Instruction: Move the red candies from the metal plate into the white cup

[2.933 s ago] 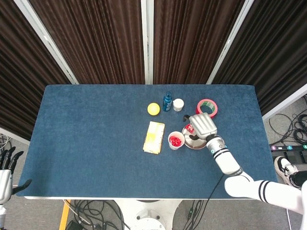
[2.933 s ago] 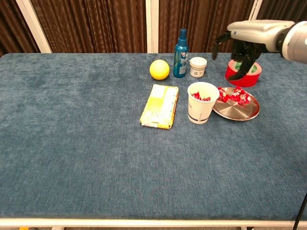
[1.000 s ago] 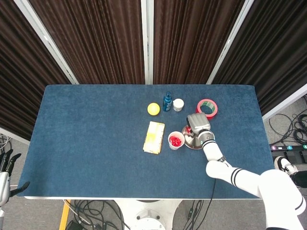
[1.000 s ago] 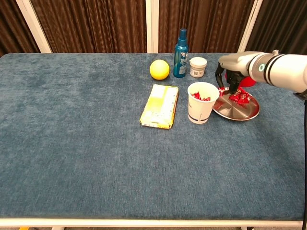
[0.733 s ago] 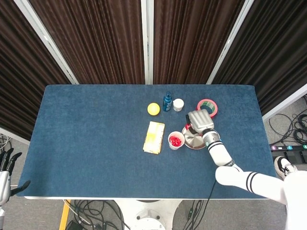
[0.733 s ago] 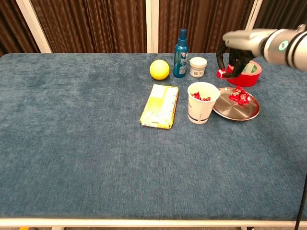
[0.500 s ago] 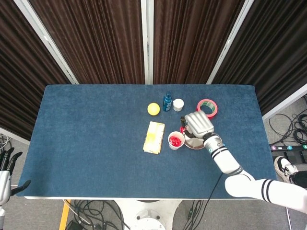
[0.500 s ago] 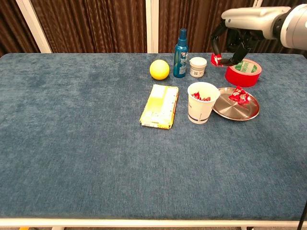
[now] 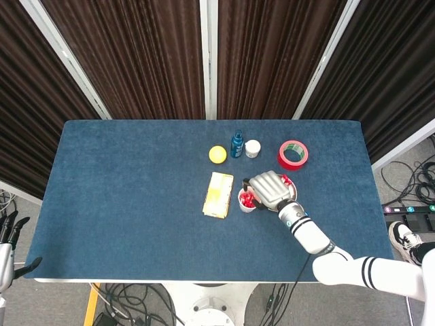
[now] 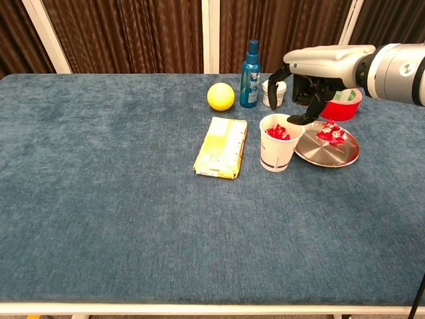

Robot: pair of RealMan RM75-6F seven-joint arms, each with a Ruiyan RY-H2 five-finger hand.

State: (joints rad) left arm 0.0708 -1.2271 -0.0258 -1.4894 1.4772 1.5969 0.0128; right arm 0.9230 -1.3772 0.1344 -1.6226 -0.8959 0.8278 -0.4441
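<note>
Red candies (image 10: 277, 132) sit in the white cup (image 10: 279, 142) right under the right hand (image 10: 312, 85), fingers apart, nothing visibly held; drop looks done. More candies (image 10: 331, 132) wait on the metal plate (image 10: 329, 153) beside it: reach there next

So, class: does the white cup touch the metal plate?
Cannot tell. In the chest view the white cup overlaps the metal plate's left rim; in the head view the right hand covers them.

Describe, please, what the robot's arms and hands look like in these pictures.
The right hand has a silver-grey metallic back and dark fingers. Its forearm is white with black bands near the wrist and elbox, seen in the head view. The left hand, at the frame's edge, shows dark fingers above a pale grey body.
</note>
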